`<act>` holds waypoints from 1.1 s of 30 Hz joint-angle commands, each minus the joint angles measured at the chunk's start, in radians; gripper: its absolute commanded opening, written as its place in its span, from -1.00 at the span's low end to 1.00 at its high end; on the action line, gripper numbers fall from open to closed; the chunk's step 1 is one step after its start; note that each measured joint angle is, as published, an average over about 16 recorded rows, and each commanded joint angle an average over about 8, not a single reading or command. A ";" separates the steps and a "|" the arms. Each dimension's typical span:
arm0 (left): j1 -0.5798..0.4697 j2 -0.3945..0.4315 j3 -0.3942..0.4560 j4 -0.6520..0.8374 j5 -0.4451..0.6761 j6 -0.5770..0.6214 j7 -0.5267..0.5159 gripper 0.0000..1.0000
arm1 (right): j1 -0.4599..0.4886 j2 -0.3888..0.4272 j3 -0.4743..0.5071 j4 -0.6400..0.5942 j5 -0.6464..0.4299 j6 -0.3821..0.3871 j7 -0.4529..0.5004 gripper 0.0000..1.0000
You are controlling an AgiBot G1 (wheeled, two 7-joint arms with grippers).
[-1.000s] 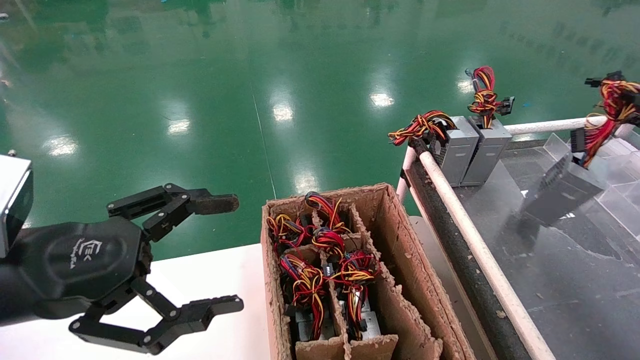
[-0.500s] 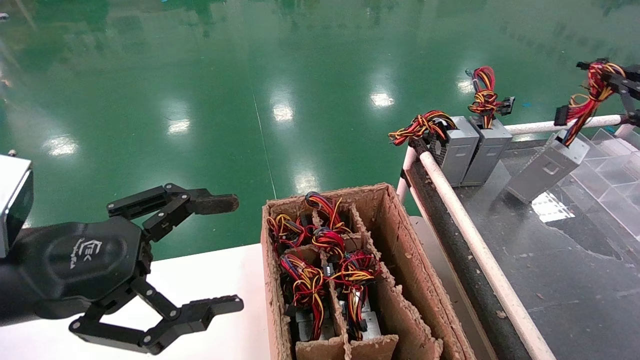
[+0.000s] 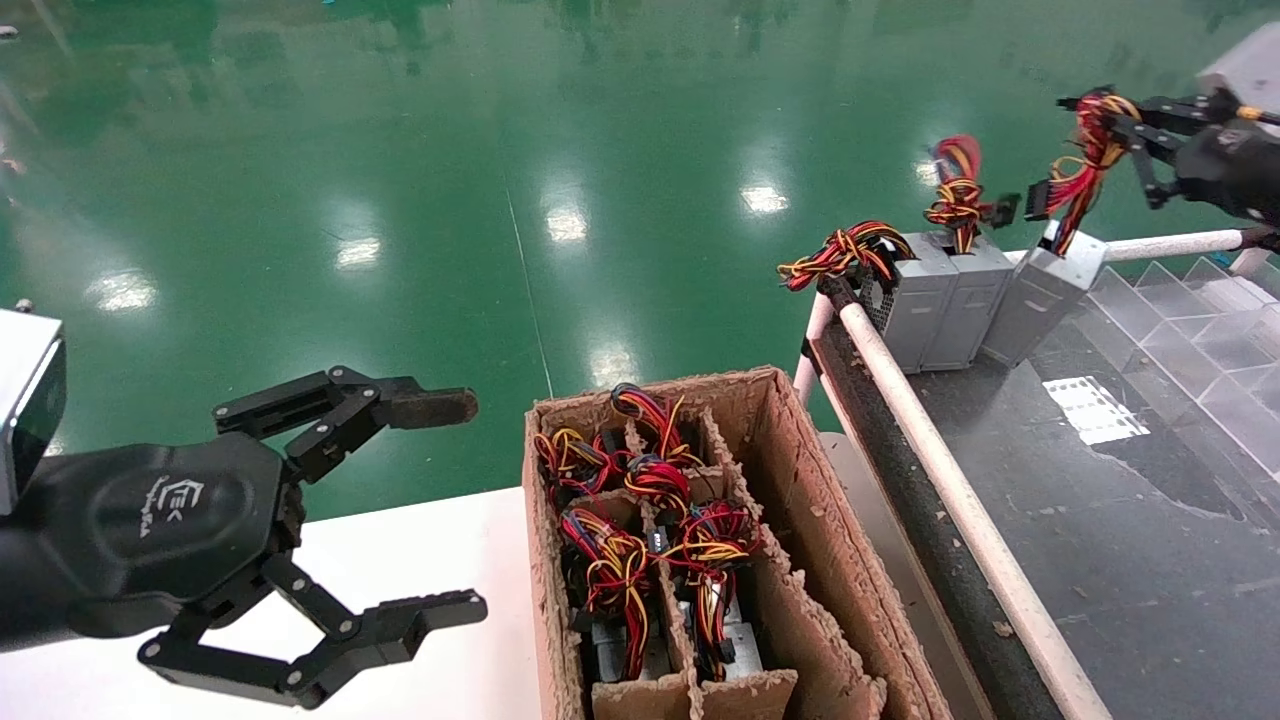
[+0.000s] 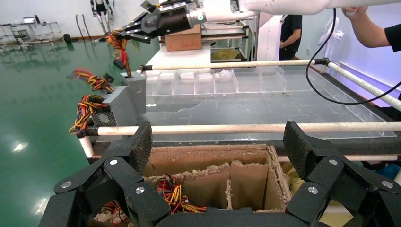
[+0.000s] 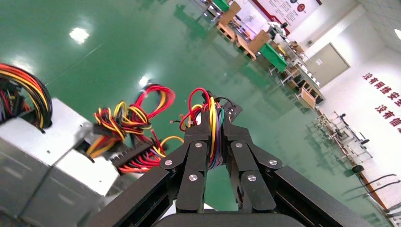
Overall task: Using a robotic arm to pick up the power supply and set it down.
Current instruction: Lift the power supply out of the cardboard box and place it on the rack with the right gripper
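My right gripper (image 3: 1110, 115) is at the far right, above the back rail, shut on a bundle of red, yellow and black wires (image 5: 210, 113). The grey power supply (image 3: 1045, 290) hangs from those wires, tilted, its upper end beside two other grey units (image 3: 940, 300) standing against the rail. Its lower end is at or just above the dark surface; I cannot tell if it touches. In the left wrist view the same supply (image 4: 137, 87) shows below the right gripper (image 4: 137, 30). My left gripper (image 3: 455, 505) is open and empty over the white table, left of the cardboard box (image 4: 208, 153).
A divided cardboard box (image 3: 800, 500) holds several more wired supplies. A white rail (image 3: 950, 480) edges the dark work surface (image 3: 1120, 540). Clear plastic dividers (image 3: 1190, 330) stand at the far right. A person (image 4: 373, 23) is beyond the surface.
My right gripper has carried the power supply by its wires leftward and farther back, from over the open dark surface to beside the two units at the rail. The left arm has not moved.
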 commanded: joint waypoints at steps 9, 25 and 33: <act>0.000 0.000 0.000 0.000 0.000 0.000 0.000 1.00 | 0.023 -0.096 -0.010 -0.044 -0.015 0.072 -0.044 -1.00; 0.000 0.000 0.000 0.000 0.000 0.000 0.000 1.00 | 0.014 -0.154 0.002 -0.067 0.001 0.131 -0.108 0.87; 0.000 0.000 0.000 0.000 0.000 0.000 0.000 1.00 | 0.006 -0.145 0.006 -0.078 0.007 0.133 -0.123 1.00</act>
